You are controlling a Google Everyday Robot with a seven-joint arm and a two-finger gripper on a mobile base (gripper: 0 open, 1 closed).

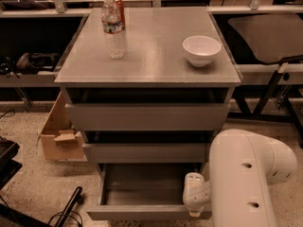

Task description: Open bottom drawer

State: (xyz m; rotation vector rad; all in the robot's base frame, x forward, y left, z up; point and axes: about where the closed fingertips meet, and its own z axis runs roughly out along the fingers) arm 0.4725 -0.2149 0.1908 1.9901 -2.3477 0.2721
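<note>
The bottom drawer (142,186) of the grey cabinet stands pulled out, showing a plain grey box interior with nothing visible in it; its flat front (142,213) is low in the view. Above it are two wider grey drawer fronts (147,117), both slightly proud of the cabinet. My white arm (246,174) reaches down at the right, and the gripper (195,211) sits at the drawer's right front corner, over its front edge. Its end is visible to the left of the arm.
A water bottle (113,30) with a can behind it and a white bowl (201,50) stand on the cabinet top (151,56). An open cardboard box (59,136) sits on the floor at the left. Dark cables and a black object lie at the bottom left.
</note>
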